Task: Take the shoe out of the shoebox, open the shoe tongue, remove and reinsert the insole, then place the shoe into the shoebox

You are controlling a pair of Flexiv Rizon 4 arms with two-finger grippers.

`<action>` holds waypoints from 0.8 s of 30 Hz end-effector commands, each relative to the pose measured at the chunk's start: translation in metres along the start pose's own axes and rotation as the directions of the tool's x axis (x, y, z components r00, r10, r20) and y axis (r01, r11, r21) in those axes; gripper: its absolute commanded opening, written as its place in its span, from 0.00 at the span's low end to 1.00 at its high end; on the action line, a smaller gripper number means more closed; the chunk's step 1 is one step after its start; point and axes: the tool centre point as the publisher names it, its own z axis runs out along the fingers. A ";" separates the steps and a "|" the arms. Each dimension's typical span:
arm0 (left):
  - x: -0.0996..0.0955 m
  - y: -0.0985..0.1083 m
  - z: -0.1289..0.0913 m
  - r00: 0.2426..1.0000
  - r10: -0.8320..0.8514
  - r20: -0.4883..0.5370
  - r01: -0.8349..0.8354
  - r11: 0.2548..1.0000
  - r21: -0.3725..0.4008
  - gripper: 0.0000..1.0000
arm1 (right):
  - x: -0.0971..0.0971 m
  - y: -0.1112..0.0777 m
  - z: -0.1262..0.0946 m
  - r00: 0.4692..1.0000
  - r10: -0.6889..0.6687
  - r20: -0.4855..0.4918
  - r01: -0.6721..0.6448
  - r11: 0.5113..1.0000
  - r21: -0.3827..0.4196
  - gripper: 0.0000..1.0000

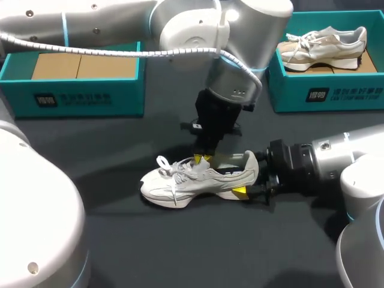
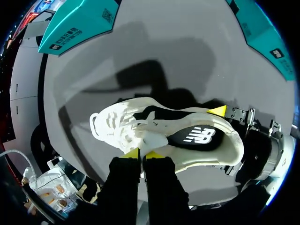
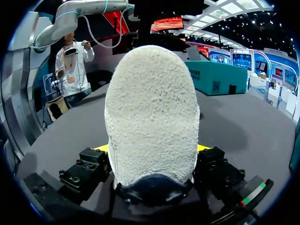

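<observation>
Two shoes, two shoeboxes

- left arm: comes in from the left and reaches past the middle, wrist pointing straight down.
- left gripper: fingers almost together, pinching the tongue of the shoe.
- right arm: low and level, coming in from the right.
- right gripper: fingers spread, clamping the heel from both sides.

Robot demo bench: dark table, teal shoeboxes.
</observation>
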 end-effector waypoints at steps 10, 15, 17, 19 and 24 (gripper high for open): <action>-0.075 0.003 0.013 0.954 0.018 -0.298 -0.009 0.999 0.031 0.00 | 0.000 -0.001 -0.001 1.000 0.000 0.003 0.000 1.000 0.002 0.00; -0.086 -0.003 0.032 0.960 0.026 -0.280 -0.022 1.000 0.016 0.00 | 0.000 -0.001 -0.001 1.000 0.000 0.003 0.000 1.000 0.002 0.00; -0.088 -0.006 0.041 0.964 0.026 -0.265 -0.025 1.000 0.009 0.00 | 0.000 -0.001 -0.001 1.000 0.000 0.003 0.000 1.000 0.002 0.00; -0.088 -0.008 0.048 0.967 0.025 -0.253 -0.025 1.000 0.000 0.00 | 0.000 -0.001 -0.001 1.000 0.000 0.003 0.000 1.000 0.002 0.00; -0.088 -0.012 0.061 0.972 0.027 -0.232 -0.031 0.999 -0.012 0.00 | 0.000 -0.001 -0.001 1.000 0.000 0.003 0.000 1.000 0.002 0.00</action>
